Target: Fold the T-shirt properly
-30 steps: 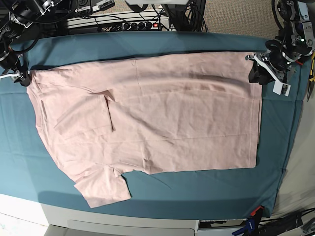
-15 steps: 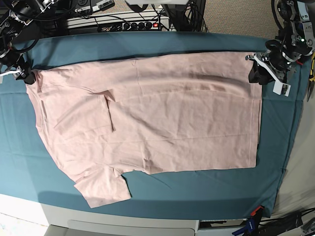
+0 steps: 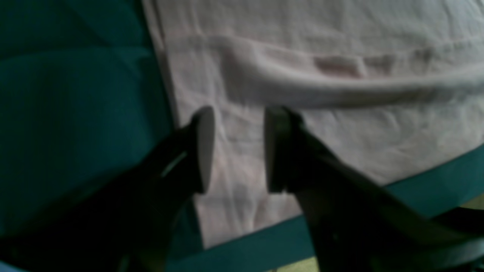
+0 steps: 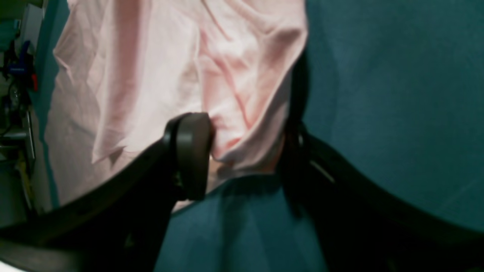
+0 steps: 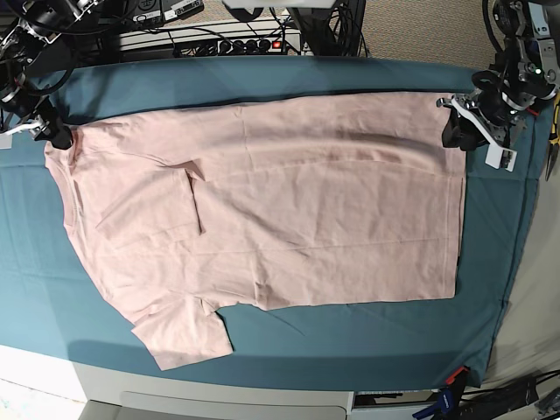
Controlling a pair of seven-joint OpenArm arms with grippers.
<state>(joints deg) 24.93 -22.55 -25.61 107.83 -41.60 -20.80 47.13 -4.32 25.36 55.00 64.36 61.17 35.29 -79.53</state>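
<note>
One T-shirt (image 5: 262,201); two grippers

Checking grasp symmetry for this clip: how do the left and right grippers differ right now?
The right gripper has a bunched T-shirt corner between its fingers; the left gripper shows only flat cloth in its gap. Right sits at the sleeve end, left at the hem end. Both are at far-edge corners.

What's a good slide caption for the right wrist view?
Right gripper open around a bunched T-shirt corner above the teal cloth.

One T-shirt (image 5: 289,201), two pincers (image 5: 458,131).
</note>
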